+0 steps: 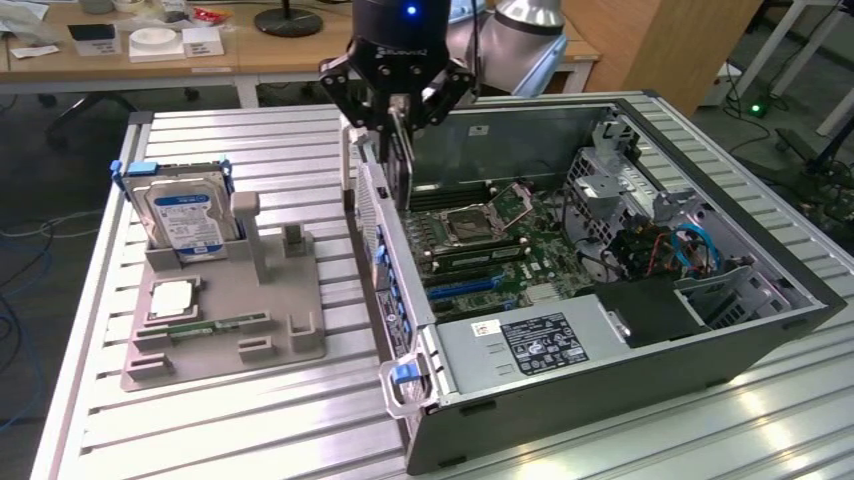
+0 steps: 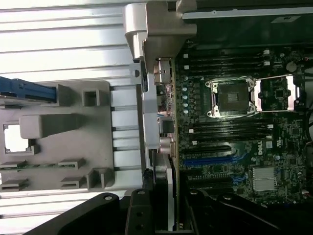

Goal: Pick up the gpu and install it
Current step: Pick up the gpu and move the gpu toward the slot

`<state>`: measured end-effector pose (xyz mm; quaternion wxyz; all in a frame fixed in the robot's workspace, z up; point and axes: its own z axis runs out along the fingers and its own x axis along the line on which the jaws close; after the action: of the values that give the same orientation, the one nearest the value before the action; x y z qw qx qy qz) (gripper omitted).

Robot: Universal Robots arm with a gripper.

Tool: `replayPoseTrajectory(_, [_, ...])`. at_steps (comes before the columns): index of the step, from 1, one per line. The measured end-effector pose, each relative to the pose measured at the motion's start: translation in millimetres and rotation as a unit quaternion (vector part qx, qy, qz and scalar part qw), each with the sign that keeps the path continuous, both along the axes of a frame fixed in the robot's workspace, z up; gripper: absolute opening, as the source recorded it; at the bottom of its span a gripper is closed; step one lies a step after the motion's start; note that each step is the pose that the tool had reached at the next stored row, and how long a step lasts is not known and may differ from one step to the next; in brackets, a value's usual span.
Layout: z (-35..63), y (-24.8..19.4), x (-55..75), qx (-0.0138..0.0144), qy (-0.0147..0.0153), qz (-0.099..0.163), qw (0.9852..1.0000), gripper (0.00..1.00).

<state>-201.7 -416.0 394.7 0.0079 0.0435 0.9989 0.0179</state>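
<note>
Exterior view: the gripper (image 1: 396, 112) hangs over the open computer case (image 1: 747, 330), near its wall on the exterior view's left. Its 2 fingers pinch the gpu (image 1: 400, 165), which hangs upright and edge-on above the motherboard (image 1: 494, 250). A hard drive (image 1: 184, 220) stands in the grey holder (image 1: 267, 330), well apart.

Wrist view: the gpu (image 2: 168, 196) sits clamped in the gripper (image 2: 166, 218), just beside the case wall, near the blue slot (image 2: 208, 160).

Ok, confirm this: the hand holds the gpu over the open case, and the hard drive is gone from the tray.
One thing is wrong: the hard drive is not gone. It stands upright in the tray, as the exterior view shows. The rest is right: the hand holds the gpu over the open case.
</note>
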Motion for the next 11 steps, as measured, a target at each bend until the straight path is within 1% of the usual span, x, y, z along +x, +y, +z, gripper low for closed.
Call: replayPoseTrajectory(11, [0.0, 0.0, 30.8, 0.0, 0.0, 0.0, 1.0, 0.28])
